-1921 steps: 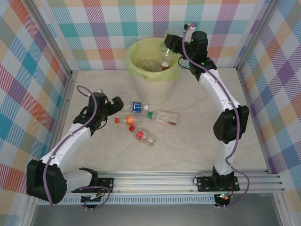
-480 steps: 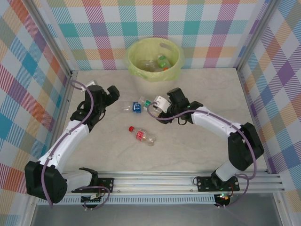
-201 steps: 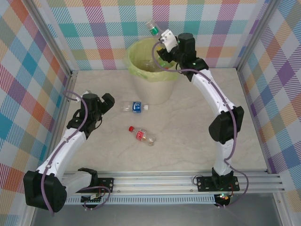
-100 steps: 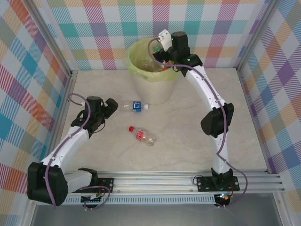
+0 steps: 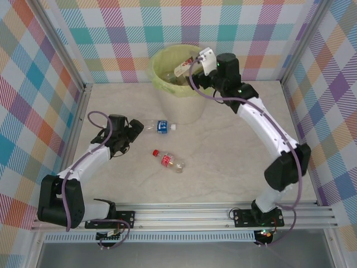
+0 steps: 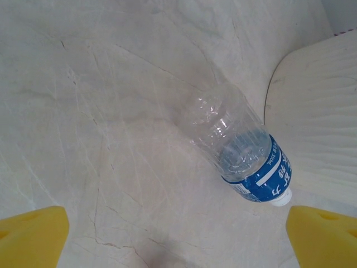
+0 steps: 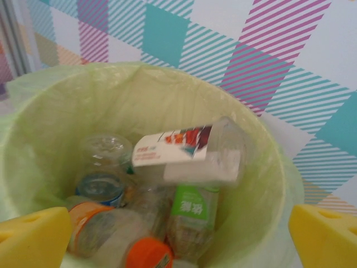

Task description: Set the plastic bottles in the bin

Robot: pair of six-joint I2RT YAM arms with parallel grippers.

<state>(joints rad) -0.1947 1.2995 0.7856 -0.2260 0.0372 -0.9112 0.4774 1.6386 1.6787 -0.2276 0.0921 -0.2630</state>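
Observation:
The bin (image 5: 167, 84) stands at the back of the table, lined with a yellow-green bag. My right gripper (image 5: 195, 68) hovers open over its right rim. A white-and-red-labelled bottle (image 7: 187, 151) is loose and blurred in the bin's mouth (image 7: 268, 162), between and below my right gripper (image 7: 178, 240). Several bottles lie under it, one green-labelled (image 7: 192, 215). On the table lie a blue-labelled bottle (image 5: 159, 127) and a red-labelled bottle (image 5: 169, 161). My left gripper (image 5: 134, 129) is open just left of the blue-labelled bottle (image 6: 240, 146), with nothing between its fingers (image 6: 33, 234).
The bin's cream wall (image 6: 318, 128) rises right beside the blue-labelled bottle's cap end. Checked walls close the table on three sides, and a metal rail (image 5: 184, 215) runs along the near edge. Bare marble surface (image 5: 234, 151) lies right of the bottles.
My right gripper has opened and let go of the white-and-red-labelled bottle, which now sits in the bin's mouth. The left gripper has come down, closer to the blue-labelled bottle.

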